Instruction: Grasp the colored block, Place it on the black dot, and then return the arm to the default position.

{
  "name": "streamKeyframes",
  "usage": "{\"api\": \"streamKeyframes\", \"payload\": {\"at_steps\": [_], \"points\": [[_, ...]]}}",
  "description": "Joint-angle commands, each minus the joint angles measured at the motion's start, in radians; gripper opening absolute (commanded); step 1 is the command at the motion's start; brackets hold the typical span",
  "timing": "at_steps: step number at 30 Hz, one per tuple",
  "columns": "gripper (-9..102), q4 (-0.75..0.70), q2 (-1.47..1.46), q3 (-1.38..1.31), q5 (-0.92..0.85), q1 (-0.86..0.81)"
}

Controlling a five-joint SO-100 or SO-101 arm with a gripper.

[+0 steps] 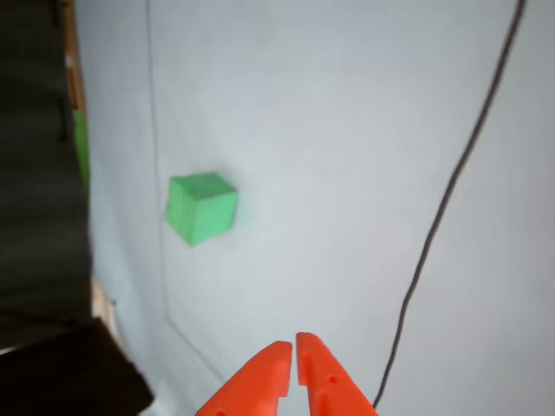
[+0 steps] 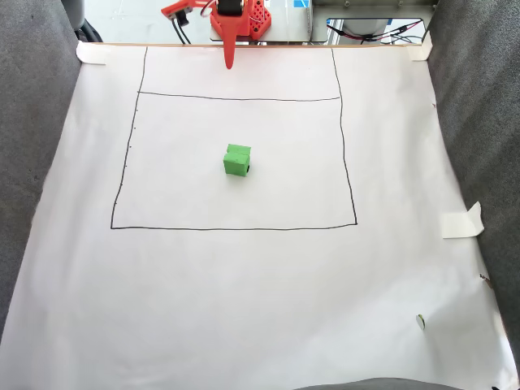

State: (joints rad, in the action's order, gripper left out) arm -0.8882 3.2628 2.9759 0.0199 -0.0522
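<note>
The green block [image 2: 237, 161] sits in the middle of the fixed view, covering most of the black dot [image 2: 248, 167]. The orange hand [image 2: 230, 63] at top centre is clenched and holds nothing. It should go home slowly, well away from the block.

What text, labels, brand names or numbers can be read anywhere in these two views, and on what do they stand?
None can be read. The white paper sheet carries only hand-drawn black lines, the green cube has plain faces, and the orange gripper bears no marking. The equipment at the fixed view's top edge is too small and blurred for any label to be read.
</note>
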Motion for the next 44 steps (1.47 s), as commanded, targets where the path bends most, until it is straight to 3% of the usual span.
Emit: {"api": "streamKeyframes", "payload": {"at_steps": [1, 18, 44], "points": [[0, 0.04, 0.006, 0.017, -0.029, 0.012], [0, -0.067, 0.006, 0.061, -0.081, 0.057], [0, -0.069, 0.006, 0.06, -0.084, 0.052]]}}
